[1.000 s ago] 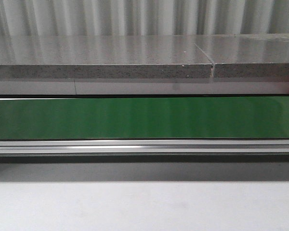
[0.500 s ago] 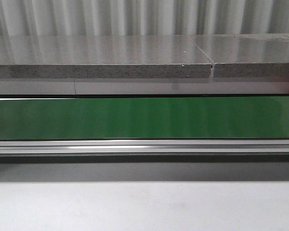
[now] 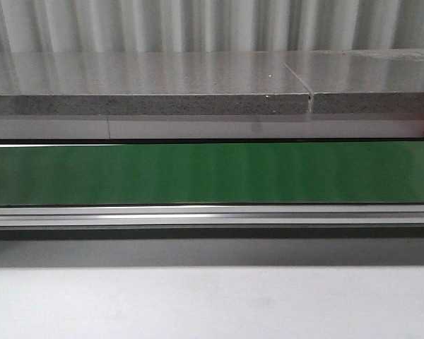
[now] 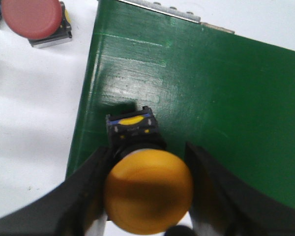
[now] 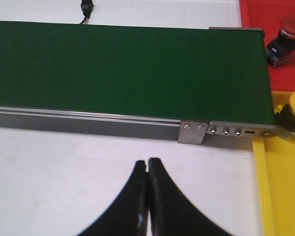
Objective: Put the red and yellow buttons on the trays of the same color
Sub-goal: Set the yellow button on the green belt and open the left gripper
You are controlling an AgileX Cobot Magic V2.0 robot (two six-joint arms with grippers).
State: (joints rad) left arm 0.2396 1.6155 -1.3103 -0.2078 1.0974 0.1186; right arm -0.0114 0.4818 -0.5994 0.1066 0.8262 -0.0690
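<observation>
Left gripper [image 4: 148,196] jaws clamp yellow button [image 4: 148,191] over green belt [image 4: 226,108]. Right gripper [image 5: 147,172] jaws closed, empty, above table [image 5: 64,172].

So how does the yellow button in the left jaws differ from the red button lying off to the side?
The yellow button sits between the left gripper's jaws, over the green belt; the red button lies free on the white table, beside the belt. The yellow one fills much of the left wrist view; the red one is cut off at its edge. Both have a domed cap on a dark base.
</observation>
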